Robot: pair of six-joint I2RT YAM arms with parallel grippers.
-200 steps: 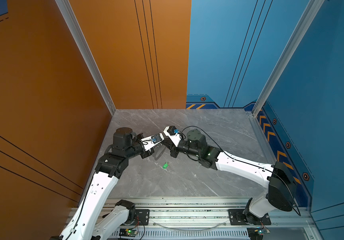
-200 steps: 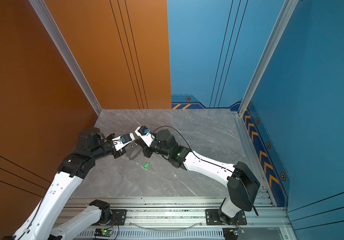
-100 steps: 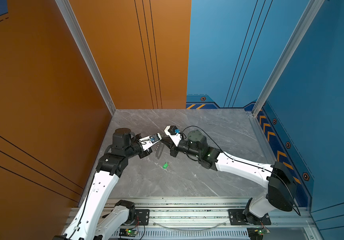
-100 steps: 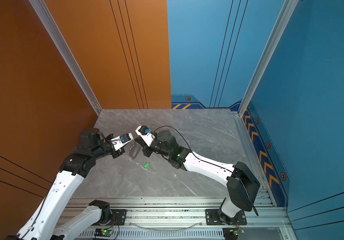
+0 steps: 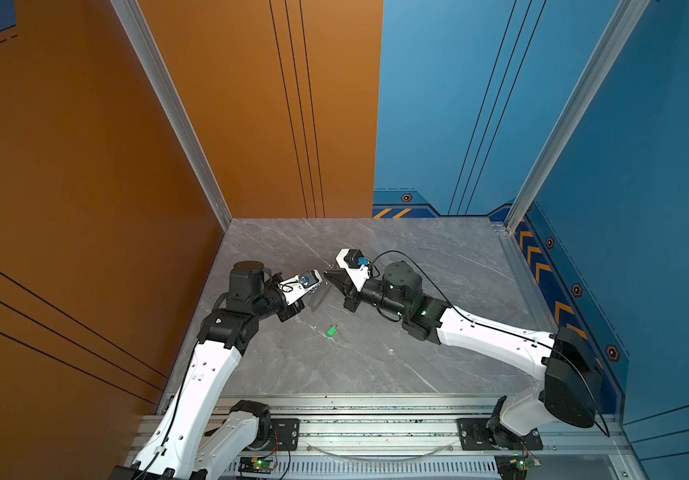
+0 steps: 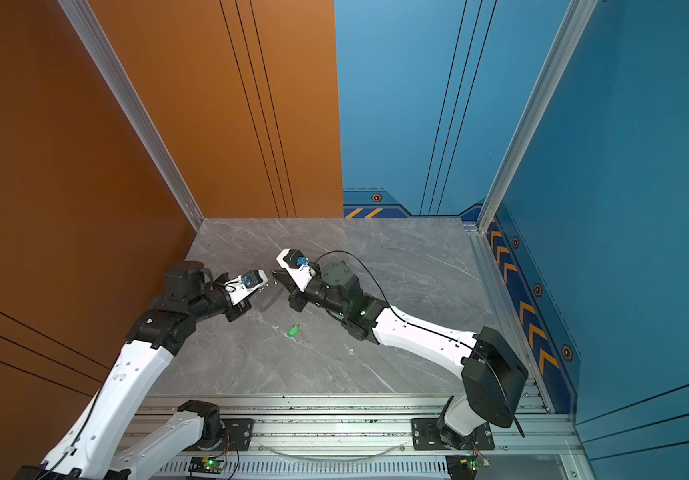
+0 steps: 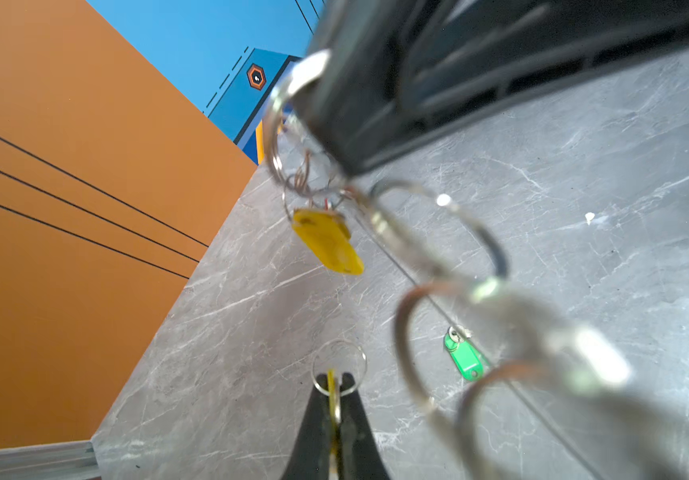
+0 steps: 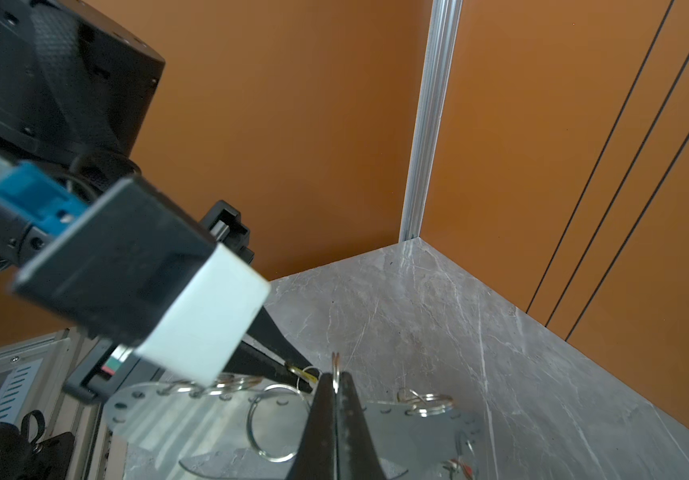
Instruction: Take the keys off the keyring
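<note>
1. Rail (image 5: 376, 419) of bare aluminium lies nearest, carrying both my bases. Beyond it spreads the grey marble bench (image 5: 376, 365), boxed in by orange walls (image 5: 85, 166) on the left and blue walls (image 5: 438, 104) on the right.
2. My left arm (image 5: 210, 374) and right arm (image 5: 492, 336) lean forward and inward, wrists low, with the fingertips almost meeting above mid-bench.
3. Between the arms the green key (image 5: 331, 331) lies flat on the bench, alone, its ring end slanting toward the back.
4. My left hand (image 7: 334, 380) is pinched tight on a yellow key tag, its small ring (image 7: 338, 361) sticking out past the fingertips.
5. My right hand (image 8: 336, 378) is clamped on a large ring (image 8: 335, 361), seen edge-on. A yellow tag (image 7: 328, 241) dangles beneath that hand.
6. The keyring (image 8: 193, 419) sits close beneath my right hand, its long axis crosswise to those fingers. It hangs clear of the bench.
</note>
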